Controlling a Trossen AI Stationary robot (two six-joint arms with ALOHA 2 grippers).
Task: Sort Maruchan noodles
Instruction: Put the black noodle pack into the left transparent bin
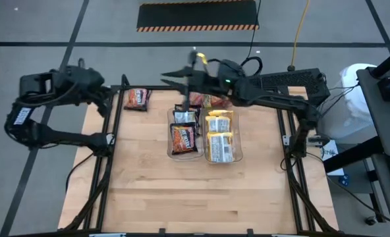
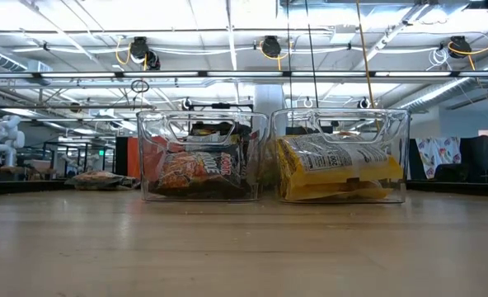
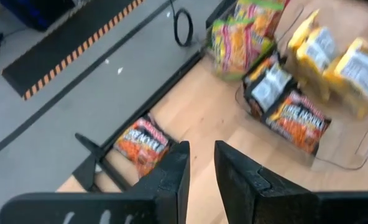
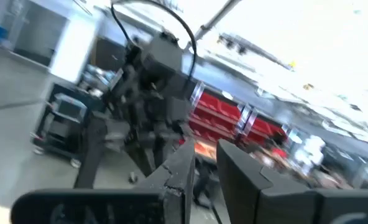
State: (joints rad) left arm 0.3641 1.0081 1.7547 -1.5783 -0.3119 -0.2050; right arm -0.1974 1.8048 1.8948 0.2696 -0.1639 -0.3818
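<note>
Two clear bins stand side by side mid-table. The left bin (image 1: 169, 149) (image 2: 203, 157) holds dark brown-orange Maruchan noodle packets (image 3: 294, 119). Yellow packets (image 1: 220, 137) (image 2: 335, 169) fill the right bin (image 1: 238, 155). One dark orange packet (image 1: 137, 99) (image 3: 142, 144) lies flat near the far left corner. Pink-green packets (image 1: 208, 100) (image 3: 240, 37) lie just behind the bins. My left gripper (image 1: 108, 99) (image 3: 200, 168) hovers by the far left corner, narrowly open and empty. My right gripper (image 1: 172, 76) (image 4: 204, 168) is raised above the far edge behind the bins, tilted upward, with a narrow empty gap.
Black frame rails (image 1: 109, 131) run along the table's left and right edges (image 1: 292, 141). Bare wood (image 1: 195, 197) stretches from the bins to the near edge. A striped floor mat (image 1: 196, 16) lies beyond the far edge.
</note>
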